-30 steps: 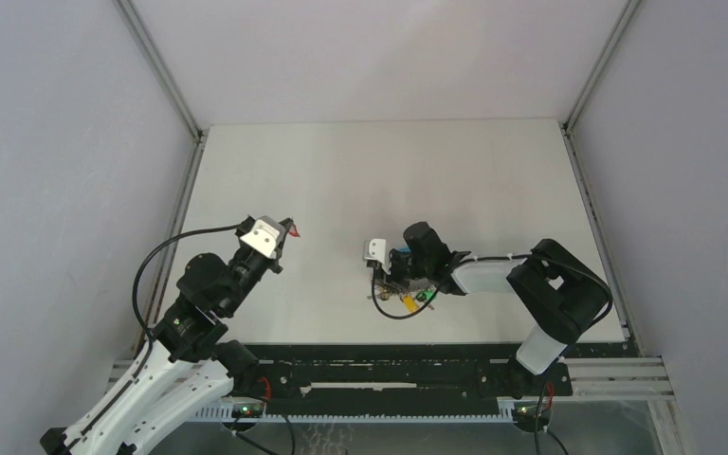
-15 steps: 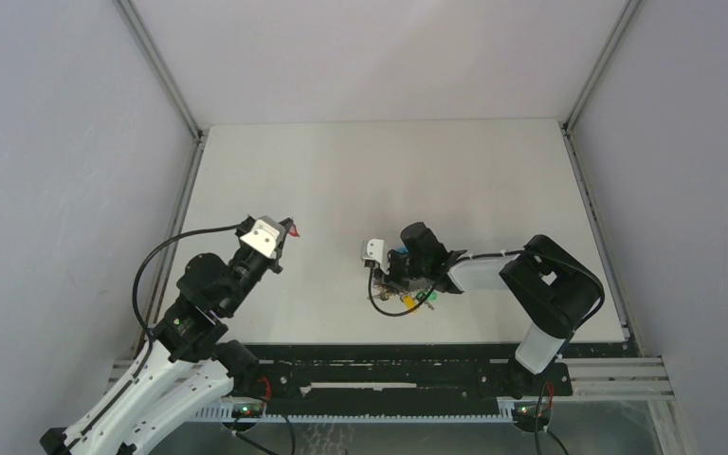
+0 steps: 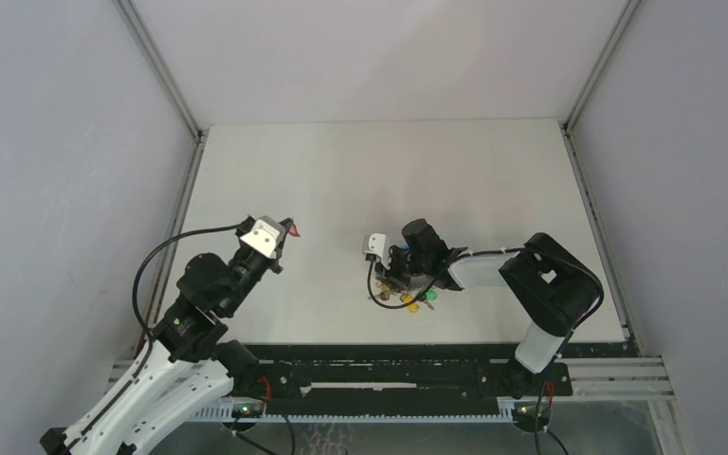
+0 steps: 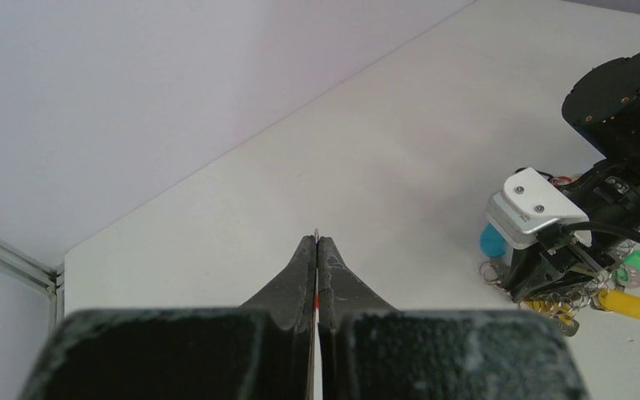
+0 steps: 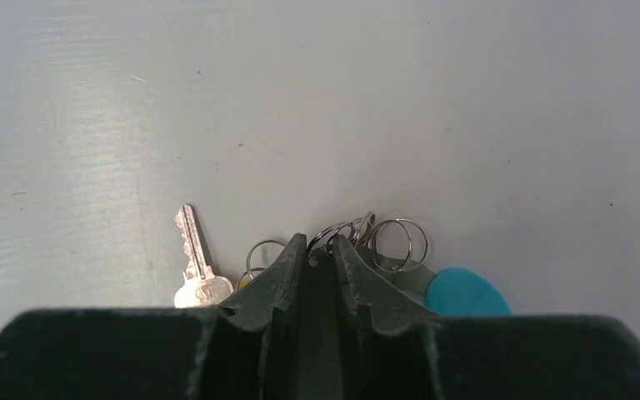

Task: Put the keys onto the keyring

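My left gripper (image 3: 286, 227) hovers at the table's left, shut on the key with the red tag (image 3: 295, 230). In the left wrist view only a red sliver (image 4: 317, 300) and a thin metal tip show between the pressed fingers (image 4: 333, 275). The keyring (image 3: 405, 295) lies near the table's front middle, a bunch of small split rings (image 5: 400, 242) with blue (image 5: 465, 292), yellow (image 4: 629, 304) and green (image 4: 637, 265) tags. My right gripper (image 5: 321, 242) points down onto it, jaws almost together, with a split ring caught between the tips.
A loose-hanging silver key (image 5: 193, 267) of the bunch rests on the table left of my right fingers. The right arm's black cable (image 3: 379, 289) loops beside the bunch. Grey walls and metal rails (image 3: 190, 190) border the white table.
My right gripper's jaws have narrowed onto the ring bunch and the wrist has edged slightly away from the front edge. The left arm and its key have not moved.
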